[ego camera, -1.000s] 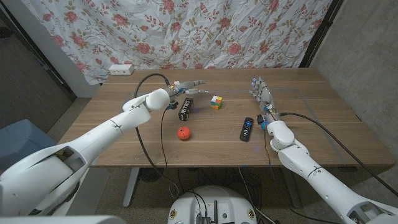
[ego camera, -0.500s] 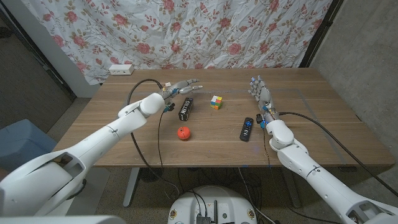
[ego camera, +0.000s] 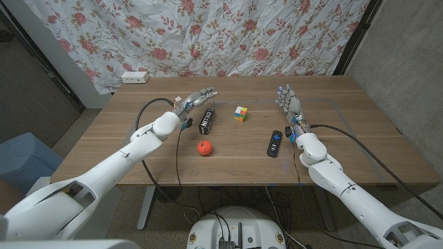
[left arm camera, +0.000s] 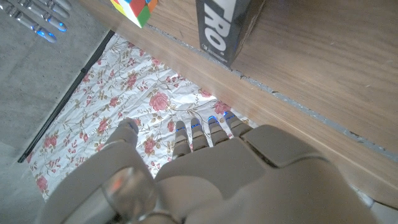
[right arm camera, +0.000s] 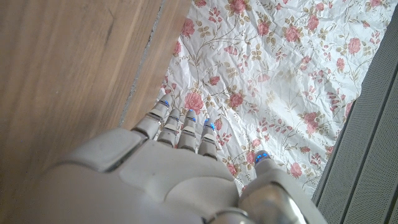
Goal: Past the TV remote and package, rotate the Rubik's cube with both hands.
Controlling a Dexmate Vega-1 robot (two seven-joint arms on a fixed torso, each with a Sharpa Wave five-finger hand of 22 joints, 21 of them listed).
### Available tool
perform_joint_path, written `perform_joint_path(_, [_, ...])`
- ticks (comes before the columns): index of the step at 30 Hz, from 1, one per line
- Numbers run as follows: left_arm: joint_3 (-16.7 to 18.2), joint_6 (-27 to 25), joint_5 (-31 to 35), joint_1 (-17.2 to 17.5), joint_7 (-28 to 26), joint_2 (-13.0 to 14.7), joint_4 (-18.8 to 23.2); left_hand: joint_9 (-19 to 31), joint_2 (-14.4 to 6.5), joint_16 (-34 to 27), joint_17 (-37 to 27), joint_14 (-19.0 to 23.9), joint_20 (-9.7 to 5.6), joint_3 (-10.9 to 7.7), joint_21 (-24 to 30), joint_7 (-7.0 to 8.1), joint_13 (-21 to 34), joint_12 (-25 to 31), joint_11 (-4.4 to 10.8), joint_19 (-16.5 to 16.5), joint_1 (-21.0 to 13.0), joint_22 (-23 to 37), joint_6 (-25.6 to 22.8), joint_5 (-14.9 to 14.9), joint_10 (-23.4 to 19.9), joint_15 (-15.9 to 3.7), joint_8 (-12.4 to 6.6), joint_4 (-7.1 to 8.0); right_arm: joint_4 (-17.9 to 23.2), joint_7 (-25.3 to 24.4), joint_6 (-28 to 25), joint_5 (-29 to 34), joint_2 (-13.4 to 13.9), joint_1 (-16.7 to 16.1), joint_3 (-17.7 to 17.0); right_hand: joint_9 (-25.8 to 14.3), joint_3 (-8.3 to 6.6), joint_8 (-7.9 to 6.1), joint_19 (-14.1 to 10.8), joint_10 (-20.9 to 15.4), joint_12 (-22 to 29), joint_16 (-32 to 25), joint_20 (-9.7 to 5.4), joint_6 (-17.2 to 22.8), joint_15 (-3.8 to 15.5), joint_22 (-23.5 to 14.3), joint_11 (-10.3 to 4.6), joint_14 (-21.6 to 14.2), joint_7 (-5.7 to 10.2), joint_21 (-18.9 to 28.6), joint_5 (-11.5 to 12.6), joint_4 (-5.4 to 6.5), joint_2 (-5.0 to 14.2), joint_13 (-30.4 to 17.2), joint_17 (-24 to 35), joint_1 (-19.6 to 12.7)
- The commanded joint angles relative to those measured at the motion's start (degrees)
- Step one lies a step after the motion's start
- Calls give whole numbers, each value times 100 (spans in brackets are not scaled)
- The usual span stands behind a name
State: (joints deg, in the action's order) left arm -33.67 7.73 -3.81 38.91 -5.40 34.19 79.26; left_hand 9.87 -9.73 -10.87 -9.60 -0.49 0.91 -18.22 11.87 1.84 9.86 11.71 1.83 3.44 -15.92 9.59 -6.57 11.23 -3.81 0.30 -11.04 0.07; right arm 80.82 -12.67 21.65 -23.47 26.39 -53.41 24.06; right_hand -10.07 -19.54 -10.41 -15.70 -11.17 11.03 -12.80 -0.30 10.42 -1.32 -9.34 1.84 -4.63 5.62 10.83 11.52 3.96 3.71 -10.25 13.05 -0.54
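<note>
The Rubik's cube (ego camera: 241, 113) sits on the wooden table (ego camera: 353, 138) near its middle, toward the far side; a corner of the cube (left arm camera: 134, 9) also appears in the left wrist view. A black package (ego camera: 207, 121) lies left of it, and the package (left arm camera: 225, 28) shows its white lettering close up. A black TV remote (ego camera: 275, 143) lies nearer, to the right. My left hand (ego camera: 195, 101) hovers open left of the package, holding nothing. My right hand (ego camera: 288, 102) stands open, fingers up, right of the cube and beyond the remote.
A small red ball-like object (ego camera: 203, 147) lies in front of the package. A white power strip (ego camera: 135, 77) sits at the table's far left corner. A floral cloth (ego camera: 228, 34) hangs behind the table.
My left hand has drawn back to the left, from over the package's far end to a spot beside it. The right hand has barely moved.
</note>
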Motion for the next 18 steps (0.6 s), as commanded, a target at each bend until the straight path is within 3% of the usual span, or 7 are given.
perform_joint_path(1, [336, 347, -701, 523, -440, -217, -145, -4, -2, -16, -7, 66, -7, -72, 30, -8, 13, 46, 5, -57, 41, 11, -75, 46, -96, 26, -22, -11, -43, 46, 41, -118, -23, -36, -36, -4, -16, -24, -70, -79, 30, -46, 9, 0, 27, -13, -39, -58, 7, 21, 48, 25, 67, -15, 7, -30])
perform_joint_path(10, [549, 964, -1271, 755, -491, -514, -540, -3, -54, -12, -14, 109, 22, -128, 27, -33, 14, 28, -23, -116, 82, 11, -107, 57, -104, 44, -10, 24, -51, 84, 33, -189, -75, -13, -22, -5, -46, -40, -139, -154, 44, -51, -39, 45, 93, -13, -99, -105, 22, 30, 60, 42, 130, -17, 1, -51])
perform_joint_path(14, [629, 1378, -1645, 756, -258, -730, -895, -2, -73, -8, -17, 135, 34, -163, 20, -61, 15, 21, -32, -139, 111, 11, -159, 63, -119, 52, -14, 48, -37, 114, 7, -214, -76, -4, -12, -5, -56, -47, -145, -172, 44, -52, -47, 68, 103, -13, -118, -115, 26, 27, 64, 53, 154, -17, 1, -52])
perform_joint_path(18, [641, 1503, -1681, 789, -243, -748, -910, -1, -80, -2, -18, 136, 39, -183, 17, -75, 15, 13, -32, -152, 123, 10, -168, 66, -113, 69, -10, 58, 15, 149, -62, -228, -50, 1, 9, -5, -56, -51, -147, -179, 43, -49, -46, 83, 94, -13, -86, -121, 17, 23, 64, 54, 149, -18, -2, -55])
